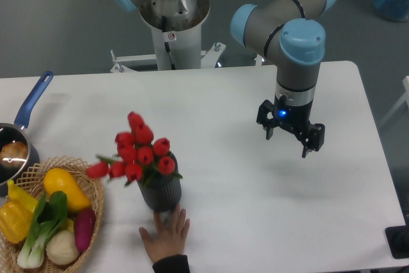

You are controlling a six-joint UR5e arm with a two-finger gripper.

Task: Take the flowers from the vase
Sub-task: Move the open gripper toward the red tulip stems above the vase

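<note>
The flowers [137,151], a bunch of red tulip buds with green leaves, stand in the vase [162,193], a small dark grey ribbed pot near the table's front left of centre. The buds lean left, spreading wider than the pot. My gripper [288,140] hangs above the table well to the right of the flowers, pointing down, its two black fingers spread open with nothing between them. A blue light glows on its wrist.
A human hand [166,231] rests on the table against the vase's front base. A wicker basket [96,190] of yellow, green and purple vegetables sits at the front left. A blue-handled saucepan [25,116] stands at the left edge. The arm's base [171,23] rises behind the table.
</note>
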